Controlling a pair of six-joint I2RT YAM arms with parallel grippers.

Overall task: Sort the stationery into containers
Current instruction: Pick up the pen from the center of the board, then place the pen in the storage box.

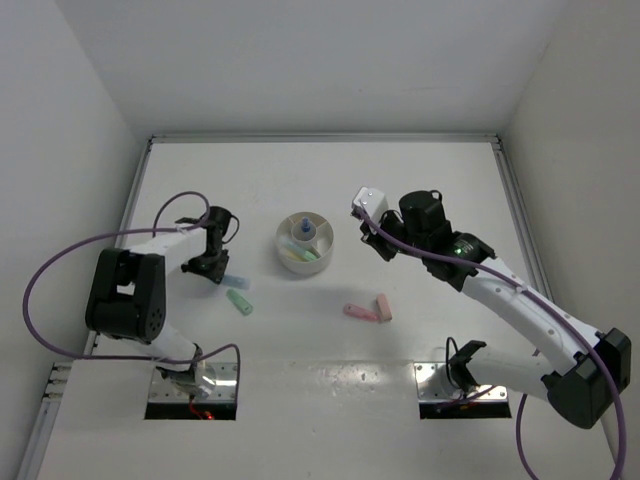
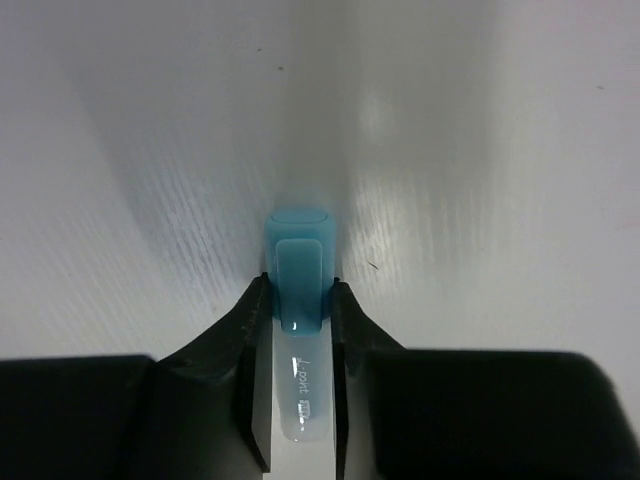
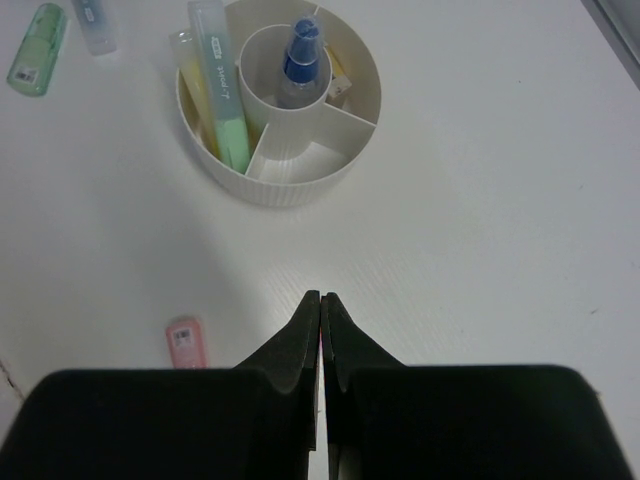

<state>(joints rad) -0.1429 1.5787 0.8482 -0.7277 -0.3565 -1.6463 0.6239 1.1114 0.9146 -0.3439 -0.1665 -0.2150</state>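
My left gripper (image 1: 214, 270) is low on the table at the left, shut on a light blue bar (image 2: 300, 275) with a teal cap; the bar's end pokes out beside it (image 1: 234, 281). A mint green bar (image 1: 240, 301) lies just below it. Two pink bars (image 1: 358, 312) (image 1: 383, 306) lie mid-table. The round white dish (image 1: 283, 243) holds a green bar (image 3: 222, 85), a yellow bar (image 3: 190, 80), a small beige block (image 3: 340, 88) and a blue-capped piece (image 3: 300, 60) in its centre cup. My right gripper (image 3: 320, 297) is shut and empty, hovering right of the dish (image 3: 300, 185).
White walls enclose the table on the left, the back and the right. One pink bar (image 3: 186, 342) lies left of my right fingers. The mint green bar (image 3: 38, 35) and the light blue bar (image 3: 95, 22) show at the top left of the right wrist view.
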